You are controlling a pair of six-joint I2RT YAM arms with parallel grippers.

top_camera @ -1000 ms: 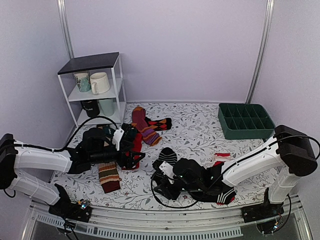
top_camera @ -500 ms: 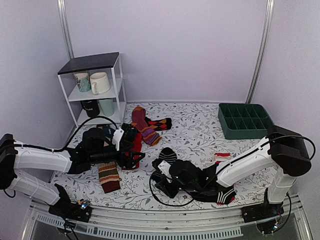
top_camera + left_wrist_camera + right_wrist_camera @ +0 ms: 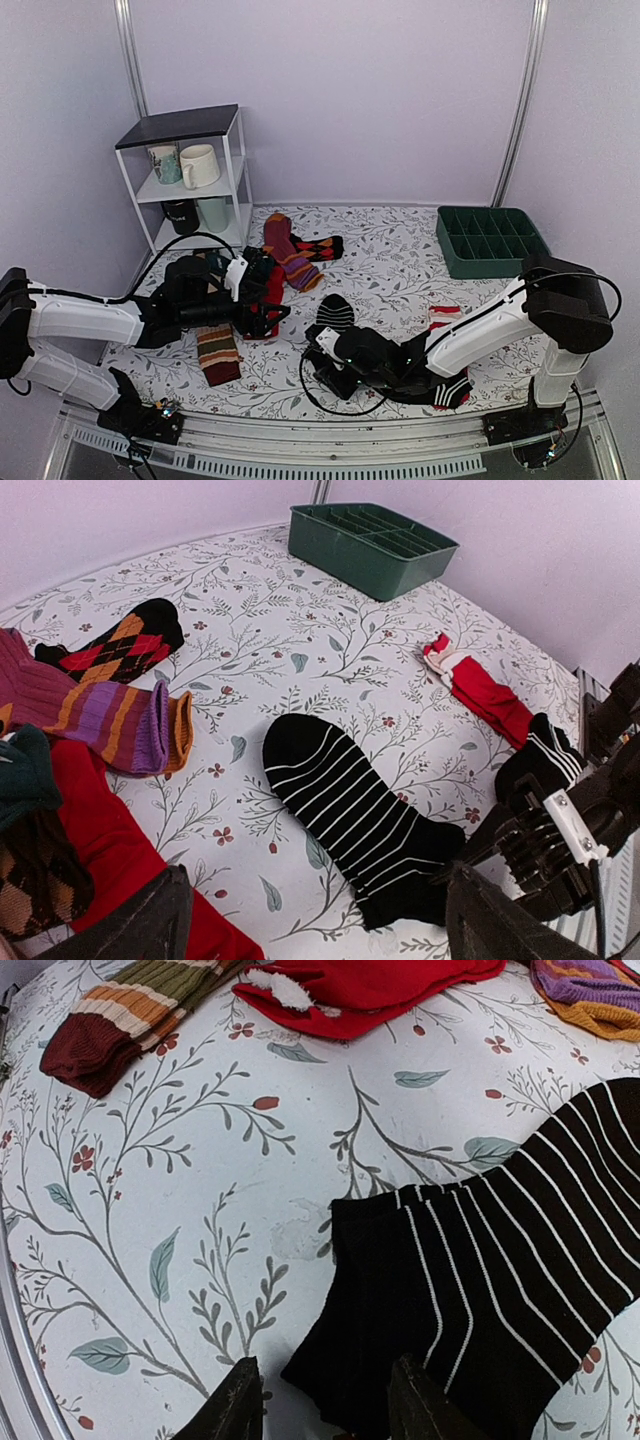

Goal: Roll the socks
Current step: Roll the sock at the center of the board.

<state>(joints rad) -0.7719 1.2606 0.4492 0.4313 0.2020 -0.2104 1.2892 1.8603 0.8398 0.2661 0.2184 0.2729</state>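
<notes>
A black sock with thin white stripes [image 3: 335, 312] lies flat on the flowered table cloth, also visible in the left wrist view [image 3: 350, 810] and right wrist view [image 3: 500, 1290]. My right gripper [image 3: 325, 362] sits low at its near cuff end. In the right wrist view, this gripper [image 3: 325, 1370] is open, with the cuff's corner between its fingers and a gap beside the left finger. My left gripper [image 3: 275, 318] hovers open over the red sock to the left, and in its own view [image 3: 314, 880] there is nothing between its fingers.
A red sock [image 3: 272, 290], a brown striped sock [image 3: 217, 352], a purple-orange sock [image 3: 290, 255] and an argyle sock [image 3: 320, 245] lie at left and back. A black sock and a red-white sock lie under the right arm. A green tray [image 3: 490, 240] and a mug shelf [image 3: 190, 170] stand behind.
My right arm's elbow has swung left and its gripper has edged along the striped sock's near end. The left arm has not moved.
</notes>
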